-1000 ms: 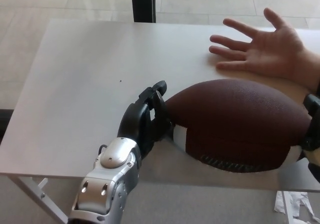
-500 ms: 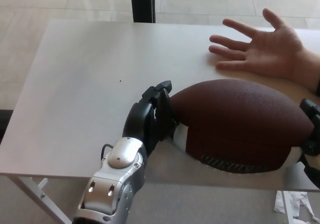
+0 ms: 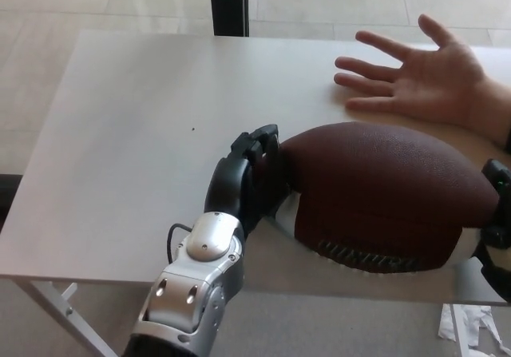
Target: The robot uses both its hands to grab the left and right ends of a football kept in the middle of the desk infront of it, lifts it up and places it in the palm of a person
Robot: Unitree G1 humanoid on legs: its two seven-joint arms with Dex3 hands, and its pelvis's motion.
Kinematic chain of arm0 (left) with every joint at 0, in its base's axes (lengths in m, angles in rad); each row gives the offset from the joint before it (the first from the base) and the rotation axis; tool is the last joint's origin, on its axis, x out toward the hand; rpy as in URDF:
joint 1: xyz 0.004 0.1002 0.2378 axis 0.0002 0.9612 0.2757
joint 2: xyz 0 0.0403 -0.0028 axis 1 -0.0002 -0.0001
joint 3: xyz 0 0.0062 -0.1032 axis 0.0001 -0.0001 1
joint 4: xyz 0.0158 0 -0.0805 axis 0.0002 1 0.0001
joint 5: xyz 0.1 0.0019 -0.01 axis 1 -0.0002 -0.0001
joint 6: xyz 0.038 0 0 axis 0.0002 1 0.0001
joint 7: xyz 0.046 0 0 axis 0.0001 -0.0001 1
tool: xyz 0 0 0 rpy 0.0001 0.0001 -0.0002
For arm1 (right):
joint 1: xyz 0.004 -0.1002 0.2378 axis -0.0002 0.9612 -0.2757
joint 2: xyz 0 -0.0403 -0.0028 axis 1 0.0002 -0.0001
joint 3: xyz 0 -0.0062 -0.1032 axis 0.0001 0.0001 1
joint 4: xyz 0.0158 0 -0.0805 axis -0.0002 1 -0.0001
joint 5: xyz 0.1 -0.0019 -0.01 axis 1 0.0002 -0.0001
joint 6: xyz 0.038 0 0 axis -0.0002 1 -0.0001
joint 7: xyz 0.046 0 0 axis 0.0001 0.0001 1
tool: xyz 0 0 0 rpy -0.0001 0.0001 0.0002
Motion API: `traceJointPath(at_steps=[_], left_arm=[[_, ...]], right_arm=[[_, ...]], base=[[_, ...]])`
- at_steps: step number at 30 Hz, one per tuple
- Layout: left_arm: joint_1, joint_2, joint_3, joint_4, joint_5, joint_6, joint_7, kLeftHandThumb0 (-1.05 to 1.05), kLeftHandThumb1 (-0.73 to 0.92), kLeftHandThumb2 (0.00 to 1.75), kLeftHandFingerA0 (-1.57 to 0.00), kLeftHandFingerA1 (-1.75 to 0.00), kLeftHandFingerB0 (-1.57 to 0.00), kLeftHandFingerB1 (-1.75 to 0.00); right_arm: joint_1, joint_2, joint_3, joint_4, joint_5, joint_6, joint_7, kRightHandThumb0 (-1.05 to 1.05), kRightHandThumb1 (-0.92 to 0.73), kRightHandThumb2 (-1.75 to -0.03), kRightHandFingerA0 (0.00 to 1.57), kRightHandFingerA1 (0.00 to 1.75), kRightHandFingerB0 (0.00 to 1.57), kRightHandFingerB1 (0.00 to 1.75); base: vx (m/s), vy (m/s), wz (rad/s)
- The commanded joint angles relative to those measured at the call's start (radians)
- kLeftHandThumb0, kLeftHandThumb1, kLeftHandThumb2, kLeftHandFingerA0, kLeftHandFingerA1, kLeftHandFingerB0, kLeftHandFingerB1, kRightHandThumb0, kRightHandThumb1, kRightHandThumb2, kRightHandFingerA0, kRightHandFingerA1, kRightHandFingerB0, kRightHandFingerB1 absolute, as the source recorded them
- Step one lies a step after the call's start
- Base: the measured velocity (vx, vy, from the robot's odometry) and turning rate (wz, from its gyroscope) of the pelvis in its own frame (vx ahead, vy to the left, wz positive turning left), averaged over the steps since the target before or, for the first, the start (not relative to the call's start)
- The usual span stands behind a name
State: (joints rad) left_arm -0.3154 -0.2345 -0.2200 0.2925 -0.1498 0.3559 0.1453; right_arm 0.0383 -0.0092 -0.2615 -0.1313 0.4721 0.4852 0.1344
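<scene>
Football (image 3: 383,193) up and shifted slightly toward the palm vs a second ago, left hand (image 3: 251,177) tracking with it.
Ball clamped end to end so it can't roll: left hand's fingers pressed on its left tip, right hand (image 3: 497,213) barely in frame at the right tip, fingers unreadable. Sits over the desk (image 3: 144,133) near edge; person's open palm (image 3: 423,77) waits just beyond.

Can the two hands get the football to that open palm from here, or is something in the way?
Probably yes. The left hand and right hand clamp the football at its ends, and the person's palm lies open just beyond it, with only bare desk between.
</scene>
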Motion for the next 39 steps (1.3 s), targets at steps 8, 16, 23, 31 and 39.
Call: traceJointPath(at_steps=[8, 16, 23, 31, 39], left_arm=[[0.036, -0.153, -0.14, 0.18, -0.018, 0.028, -0.155, -0.6, 0.85, 0.65, -0.9, -1.75, -0.44, -0.63], [-0.029, -0.172, -0.194, 0.278, 0.037, -0.09, -0.208, -0.73, 0.76, 1.15, -0.3, -0.81, -0.27, -0.67], [-0.171, -0.232, -0.062, 0.279, -0.04, 0.077, -0.119, -0.64, 0.68, 1.09, -1.4, -1.5, -0.4, -0.65], [-0.332, -0.257, 0.119, 0.313, -0.136, 0.146, -0.097, -0.65, 0.82, 0.64, -1.13, -1.75, -0.37, -0.58], [-0.52, -0.225, 0.235, 0.375, -0.171, 0.135, -0.09, -0.61, 0.7, 0.67, -0.98, -1.75, -0.46, -0.54]], right_arm=[[-0.098, 0.074, 0.177, -0.012, -0.018, -0.047, 0.063, -0.6, -0.78, -0.63, 0.9, 0.89, 0.45, 0.57], [-0.203, 0.119, 0.25, 0.062, -0.105, 0.012, -0.05, -0.58, -0.75, -0.62, 0.98, 1.01, 0.52, 0.66], [-0.3, 0.167, 0.269, 0.097, -0.138, 0.032, -0.125, -0.5, -0.79, -0.63, 1.03, 1.22, 0.6, 0.77], [-0.423, 0.184, 0.234, 0.117, -0.142, 0.017, -0.15, -0.39, -0.73, -0.75, 1.0, 1.37, 0.74, 0.86], [-0.585, 0.179, 0.103, 0.101, -0.054, 0.103, -0.209, -0.35, -0.66, -0.63, 1.01, 1.4, 0.83, 0.8]], base=[[0.0, 0.0, 0.0], [0.0, 0.0, 0.0], [0.0, 0.0, 0.0], [0.0, 0.0, 0.0], [0.0, 0.0, 0.0]])
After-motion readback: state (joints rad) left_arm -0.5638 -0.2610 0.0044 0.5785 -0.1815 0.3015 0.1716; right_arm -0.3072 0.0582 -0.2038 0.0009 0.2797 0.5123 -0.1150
